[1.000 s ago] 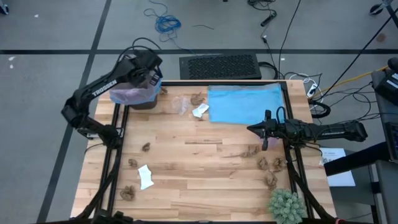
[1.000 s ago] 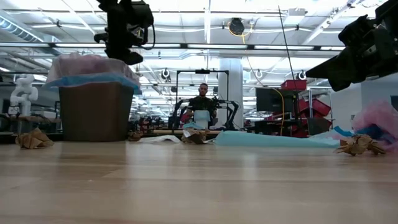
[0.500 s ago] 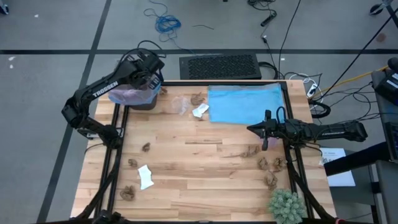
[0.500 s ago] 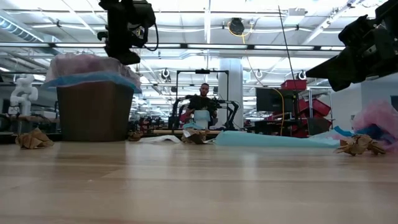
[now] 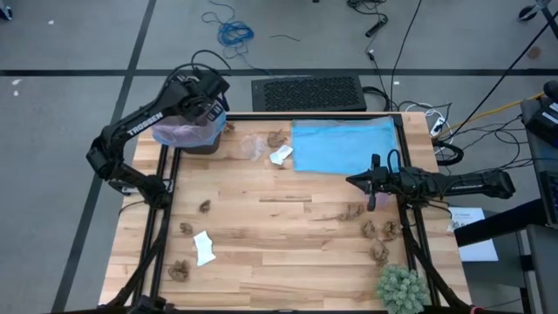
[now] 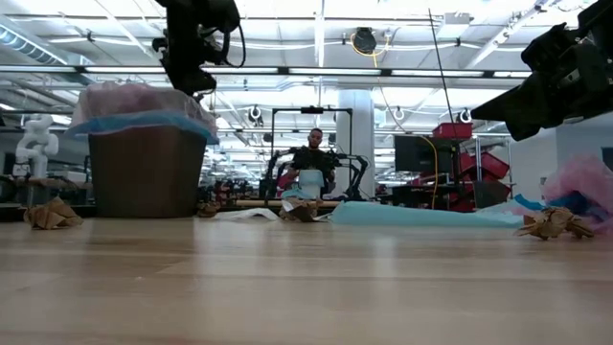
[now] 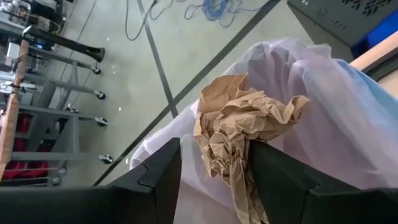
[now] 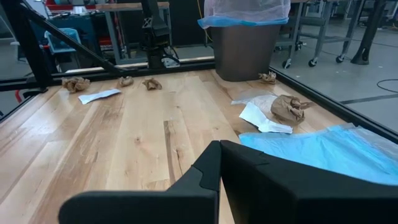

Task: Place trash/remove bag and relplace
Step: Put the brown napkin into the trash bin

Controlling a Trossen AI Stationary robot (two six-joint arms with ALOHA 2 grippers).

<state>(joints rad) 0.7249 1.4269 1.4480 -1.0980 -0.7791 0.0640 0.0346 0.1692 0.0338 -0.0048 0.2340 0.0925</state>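
1. Bin liner (image 7: 323, 106): translucent lavender-pink.
2. Paper wad (image 7: 239, 127): crumpled tan-brown.
3. Bin (image 6: 144, 172): dark brown.
4. Flat plastic bag (image 5: 344, 144): light blue.
5. Table (image 5: 279, 235): pale wood planks.
6. Plant (image 5: 401, 286): grey-green.

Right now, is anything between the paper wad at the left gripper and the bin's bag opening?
Nothing visible blocks it. The left gripper is open above the bin, and the brown paper wad sits between its fingers directly over the lavender bag lining the bin. The right gripper waits shut by the table's right edge.
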